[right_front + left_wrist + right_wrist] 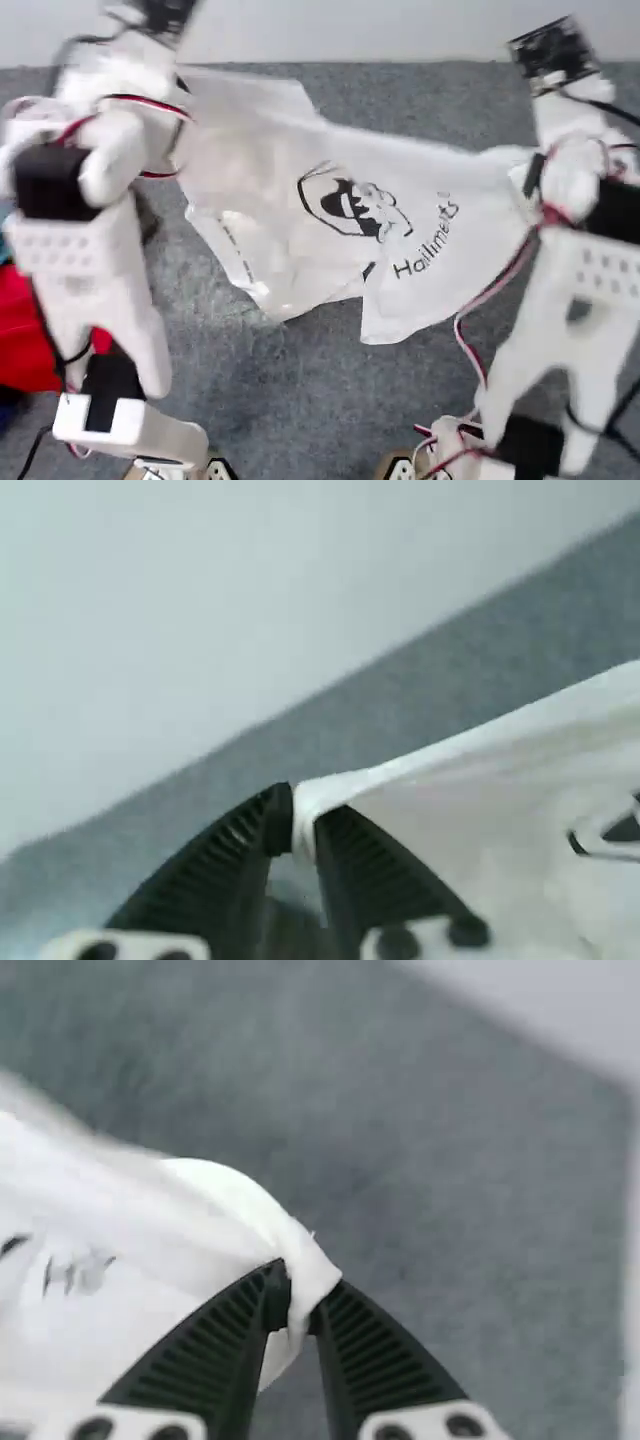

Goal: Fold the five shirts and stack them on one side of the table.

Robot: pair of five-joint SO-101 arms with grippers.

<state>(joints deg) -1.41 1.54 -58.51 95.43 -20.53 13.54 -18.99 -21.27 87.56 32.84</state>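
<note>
Shirts: one white shirt (330, 220) that I could count, with one black print (355, 205) on its front.
Arms: two, the left arm (90, 230) at 9 o'clock of the table and the right arm (575, 270) at 3 o'clock.
Claws: two, the left claw (292, 825) and the right claw (293, 1300).
Other cloth: one red cloth (25, 340) lay at the table's 8 o'clock edge, beside the left arm; I could not tell whether it was a shirt.
Left claw state: it was clamped on a thin edge of the white shirt, pinched between its black ribbed fingers (225, 855).
Right claw state: it was likewise closed, on a bunched fold of the white shirt.
Shirt against left claw: the fabric ran from the fingertips toward 3 o'clock.
Shirt against right claw: the fabric ran from the fingertips toward 9 o'clock.
Shirt's place: it was lifted and stretched between the two claws over the middle of the grey table (300, 400), with its loose lower part hanging toward 6 o'clock. I could not tell whether that part touched the table.
High view: it gave the shirt's whole spread, both arms and the red cloth.
Left wrist view: it gave the close pinch, with a pale wall (200, 600) beyond the table.
Right wrist view: it gave the bunched fold at the tips, with the grey table surface beneath.
</note>
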